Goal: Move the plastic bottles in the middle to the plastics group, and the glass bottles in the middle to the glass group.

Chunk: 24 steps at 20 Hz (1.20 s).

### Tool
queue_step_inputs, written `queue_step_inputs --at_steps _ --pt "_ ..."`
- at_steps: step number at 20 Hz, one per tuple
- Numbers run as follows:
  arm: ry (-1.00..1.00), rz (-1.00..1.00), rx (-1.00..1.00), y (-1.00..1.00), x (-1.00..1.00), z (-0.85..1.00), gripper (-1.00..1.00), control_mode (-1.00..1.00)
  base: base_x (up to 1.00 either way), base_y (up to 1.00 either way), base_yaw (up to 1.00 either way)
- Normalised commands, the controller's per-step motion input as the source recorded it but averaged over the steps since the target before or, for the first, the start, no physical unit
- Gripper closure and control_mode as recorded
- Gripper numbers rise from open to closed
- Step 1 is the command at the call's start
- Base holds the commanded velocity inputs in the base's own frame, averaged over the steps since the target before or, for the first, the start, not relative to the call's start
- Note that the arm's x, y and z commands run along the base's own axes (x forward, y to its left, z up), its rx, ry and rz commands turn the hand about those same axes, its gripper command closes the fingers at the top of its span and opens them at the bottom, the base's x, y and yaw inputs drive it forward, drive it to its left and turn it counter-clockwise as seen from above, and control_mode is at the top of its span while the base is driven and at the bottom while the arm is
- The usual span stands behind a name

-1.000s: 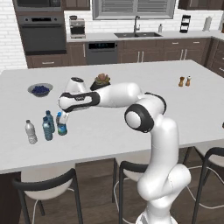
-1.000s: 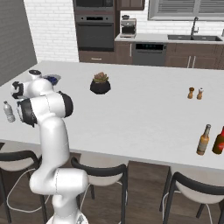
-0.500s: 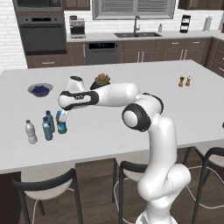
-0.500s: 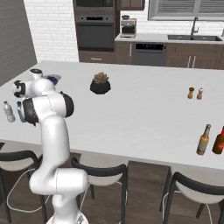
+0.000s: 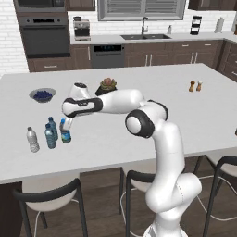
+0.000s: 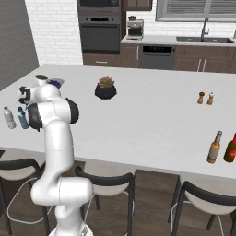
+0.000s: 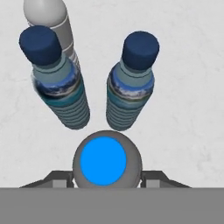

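Observation:
My gripper [image 7: 105, 176] is shut on a small water bottle [image 7: 104, 159] with a bright blue cap, seen from straight above. In the left base view this bottle [image 5: 65, 134] stands upright at the counter's left, under my gripper [image 5: 67, 123]. Right beside it are two blue water bottles [image 7: 61, 87] [image 7: 130, 89] with dark caps, and a clear whitish bottle [image 7: 49, 19] stands just beyond them. An amber bottle [image 6: 214, 147] and a reddish-brown bottle [image 6: 230, 148] stand together at the counter's near right edge.
A dark pot with a plant [image 5: 108, 86] and a bowl of blue fruit [image 5: 42, 95] sit further back on the white counter [image 5: 139, 139]. Two small shakers [image 5: 195, 86] stand at the far right. Stools line the near edge.

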Motion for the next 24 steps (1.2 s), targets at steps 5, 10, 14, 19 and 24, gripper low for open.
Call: queue_step_inputs --at_steps 5,10,14,19,24 --pt "0.00 0.00 0.00 0.00 0.00 -0.02 1.00 -1.00 0.00 0.00 0.00" --pt "0.00 0.01 0.00 0.04 0.00 0.00 1.00 -1.00 0.00 0.00 0.00" --pt "0.00 0.01 0.00 0.02 0.00 0.00 1.00 -1.00 0.00 0.00 0.00" --pt "0.00 0.01 0.01 0.00 0.00 0.00 1.00 -1.00 0.00 0.00 0.00" --pt "0.00 0.00 0.00 0.00 0.00 0.00 -1.00 -1.00 0.00 0.00 0.00"
